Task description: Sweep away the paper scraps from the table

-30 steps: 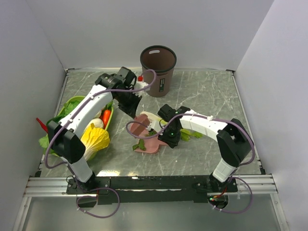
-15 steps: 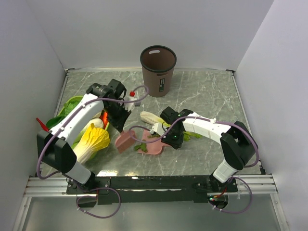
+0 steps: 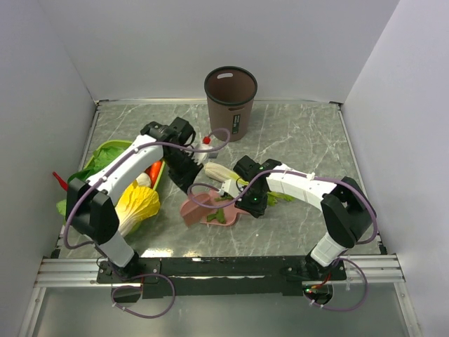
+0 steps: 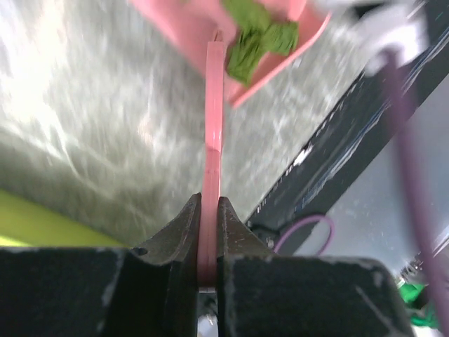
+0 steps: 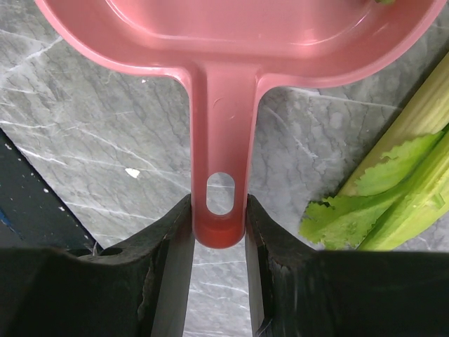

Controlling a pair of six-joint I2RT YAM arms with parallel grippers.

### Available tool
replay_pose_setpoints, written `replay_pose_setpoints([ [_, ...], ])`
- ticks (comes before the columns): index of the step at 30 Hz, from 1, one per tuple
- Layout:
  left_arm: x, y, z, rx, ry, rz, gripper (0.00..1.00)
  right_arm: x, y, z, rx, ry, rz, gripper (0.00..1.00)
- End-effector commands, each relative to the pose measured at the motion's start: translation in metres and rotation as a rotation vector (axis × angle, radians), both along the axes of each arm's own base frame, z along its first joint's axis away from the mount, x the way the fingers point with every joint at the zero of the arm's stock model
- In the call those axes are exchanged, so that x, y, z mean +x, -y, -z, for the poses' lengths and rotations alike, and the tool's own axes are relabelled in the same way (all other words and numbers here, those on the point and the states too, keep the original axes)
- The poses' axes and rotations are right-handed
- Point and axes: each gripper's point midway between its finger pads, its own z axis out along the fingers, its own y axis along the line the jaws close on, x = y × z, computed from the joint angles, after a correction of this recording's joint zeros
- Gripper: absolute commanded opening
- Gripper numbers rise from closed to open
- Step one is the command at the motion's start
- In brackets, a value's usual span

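**Scraper and dustpan meet, scraps already gathered in the pan**

The left gripper [image 4: 208, 210] is clenched on a thin pink scraper [image 3: 191, 211], whose far end touches the pink dustpan [image 5: 231, 28]. The paper scraps [image 4: 256, 35] lie bunched inside the pan, just beyond and to the right of the scraper's tip, close to the pan's edge. The right gripper [image 5: 219, 210] grips the very end of the pan's handle, with the celery [image 5: 393, 189] just right of its fingers on the table [image 3: 302, 140]. A hard push from the scraper could probably twist the pan in that end-of-handle hold. Tilting the pan on lift may spill scraps over the near edge. Swinging the pan right would likely drag the celery along.
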Motion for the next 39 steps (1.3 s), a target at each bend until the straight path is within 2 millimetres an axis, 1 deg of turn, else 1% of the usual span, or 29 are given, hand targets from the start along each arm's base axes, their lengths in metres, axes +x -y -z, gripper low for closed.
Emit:
replay_pose_setpoints([
  [1,0.016,0.032,-0.033,-0.156,0.074,0.033,0.01,0.005,-0.006,-0.012,0.044,0.045,0.011,0.05],
  [4,0.022,0.015,-0.033,-0.151,0.089,-0.015,0.01,0.006,-0.009,-0.017,0.093,0.065,0.030,0.04],
  [5,0.027,0.003,-0.028,-0.131,0.083,-0.058,0.01,0.005,-0.010,-0.018,0.103,0.066,0.031,0.04],
  [7,0.031,-0.007,-0.030,-0.122,0.091,-0.109,0.01,0.003,-0.013,-0.019,0.128,0.061,0.030,0.04],
  [8,0.037,-0.014,-0.034,-0.113,0.109,-0.149,0.01,0.002,-0.014,-0.018,0.134,0.059,0.028,0.04],
  [10,0.045,-0.016,-0.048,-0.124,0.173,-0.166,0.01,0.001,-0.015,-0.018,0.150,0.059,0.026,0.04],
  [12,0.055,-0.018,-0.069,-0.134,0.269,-0.184,0.01,0.003,-0.018,-0.019,0.173,0.069,0.027,0.03],
  [13,0.065,-0.017,-0.080,-0.151,0.328,-0.191,0.01,0.001,-0.018,-0.017,0.180,0.061,0.026,0.03],
  [14,0.067,-0.017,-0.090,-0.161,0.369,-0.196,0.01,0.004,-0.021,-0.018,0.201,0.077,0.025,0.03],
  [16,0.079,-0.018,-0.105,-0.170,0.448,-0.207,0.01,0.003,-0.024,-0.019,0.233,0.087,0.017,0.02],
  [17,0.082,-0.020,-0.112,-0.176,0.481,-0.219,0.01,0.009,-0.028,-0.020,0.256,0.111,0.016,0.02],
  [18,0.089,-0.025,-0.116,-0.155,0.520,-0.250,0.01,0.010,-0.029,-0.023,0.274,0.125,0.016,0.02],
  [19,0.098,-0.026,-0.124,-0.158,0.566,-0.278,0.01,0.011,-0.030,-0.023,0.286,0.132,0.017,0.02],
  [21,0.105,-0.031,-0.132,-0.151,0.600,-0.324,0.01,0.017,-0.034,-0.031,0.324,0.167,0.019,0.01],
  [22,0.112,-0.039,-0.134,-0.117,0.630,-0.362,0.01,0.018,-0.034,-0.032,0.333,0.176,0.022,0.01],
  [23,0.117,-0.041,-0.135,-0.108,0.644,-0.383,0.01,0.019,-0.034,-0.035,0.344,0.186,0.024,0.01],
  [24,0.119,-0.044,-0.134,-0.094,0.651,-0.390,0.01,0.024,-0.035,-0.043,0.367,0.212,0.026,0.01],
  [26,0.121,-0.045,-0.129,-0.080,0.640,-0.374,0.01,0.027,-0.034,-0.052,0.393,0.240,0.022,0.01],
  [30,0.124,-0.046,-0.114,-0.066,0.598,-0.407,0.01,0.040,-0.032,-0.088,0.464,0.336,0.017,0.00],
  [31,0.124,-0.047,-0.111,-0.066,0.588,-0.412,0.01,0.042,-0.027,-0.092,0.463,0.343,0.018,0.00],
  [33,0.127,-0.045,-0.105,-0.074,0.573,-0.420,0.01,0.045,-0.025,-0.105,0.480,0.369,0.022,0.00],
  [34,0.127,-0.046,-0.100,-0.072,0.560,-0.429,0.01,0.046,-0.023,-0.107,0.482,0.367,0.031,0.00],
  [35,0.127,-0.042,-0.094,-0.079,0.531,-0.433,0.01,0.049,-0.019,-0.111,0.486,0.369,0.051,0.00],
  [38,0.127,-0.037,-0.086,-0.095,0.503,-0.418,0.01,0.053,-0.018,-0.132,0.522,0.378,0.083,0.00],
  [39,0.127,-0.037,-0.085,-0.095,0.501,-0.417,0.01,0.056,-0.020,-0.146,0.544,0.400,0.092,0.00],
])
